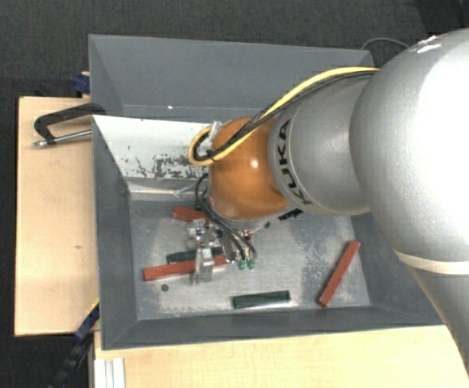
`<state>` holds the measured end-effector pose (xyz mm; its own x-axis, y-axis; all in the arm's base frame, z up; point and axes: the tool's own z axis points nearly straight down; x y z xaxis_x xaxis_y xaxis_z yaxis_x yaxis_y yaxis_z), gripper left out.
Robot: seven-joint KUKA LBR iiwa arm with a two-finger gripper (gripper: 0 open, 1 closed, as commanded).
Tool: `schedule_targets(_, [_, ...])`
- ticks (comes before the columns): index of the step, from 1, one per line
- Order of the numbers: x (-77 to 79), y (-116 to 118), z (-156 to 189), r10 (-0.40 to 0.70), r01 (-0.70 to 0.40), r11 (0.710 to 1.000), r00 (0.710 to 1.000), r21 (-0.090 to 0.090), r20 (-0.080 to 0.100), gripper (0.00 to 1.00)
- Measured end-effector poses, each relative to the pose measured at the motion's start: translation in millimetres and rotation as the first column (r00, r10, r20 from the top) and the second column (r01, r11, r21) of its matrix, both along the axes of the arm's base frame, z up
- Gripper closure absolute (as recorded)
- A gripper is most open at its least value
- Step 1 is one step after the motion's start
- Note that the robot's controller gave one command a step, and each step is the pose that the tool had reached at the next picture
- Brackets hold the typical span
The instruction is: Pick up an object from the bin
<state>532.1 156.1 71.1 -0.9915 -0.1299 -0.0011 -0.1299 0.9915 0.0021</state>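
Observation:
My gripper is low over the bin floor, left of centre, under the orange wrist cover. Its tip is right at a long red stick that lies flat and points left. A short dark green piece lies just above that stick, touching the gripper's left side. Another small red piece lies behind the gripper, half hidden by the wrist. A tiny dark bit lies on the floor to the gripper's left.
A dark green bar lies flat near the front wall. A red-brown bar lies slanted at the right of the floor. The big arm covers the bin's right and back.

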Motion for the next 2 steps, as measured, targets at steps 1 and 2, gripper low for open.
schedule_targets(1, [-0.3, -0.1, 2.0, 0.000, 0.000, 1.000, 1.000, 0.000, 0.000, 1.00])
schedule_targets(2, [-0.9, -0.2, 10.9, -0.001, 0.001, 1.000, 1.000, -0.001, -0.002, 1.00])
